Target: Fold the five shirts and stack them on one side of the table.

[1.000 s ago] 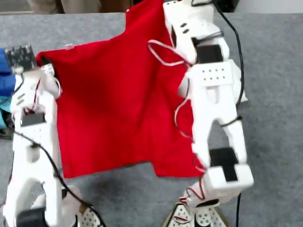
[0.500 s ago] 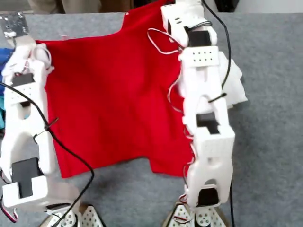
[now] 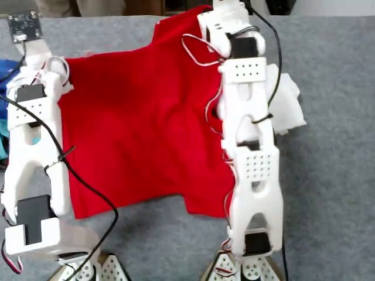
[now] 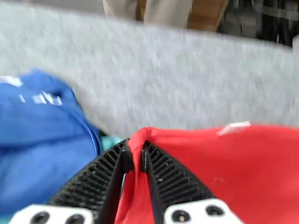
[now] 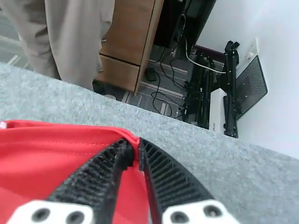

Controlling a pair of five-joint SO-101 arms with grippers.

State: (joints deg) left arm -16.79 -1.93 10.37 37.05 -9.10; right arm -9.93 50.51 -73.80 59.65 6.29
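High view: red shirt [image 3: 140,129] lies spread on the grey desk [image 3: 334,175].
Left wrist: my left hand [image 4: 134,151] is pinched tight on the red shirt's edge, with a blue shirt [image 4: 42,140] just beside.
Right wrist: my right hand [image 5: 133,149] is clamped on another edge.

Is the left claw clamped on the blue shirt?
No, the left claw is shut on a fold of the red shirt, with the blue shirt lying beside it.
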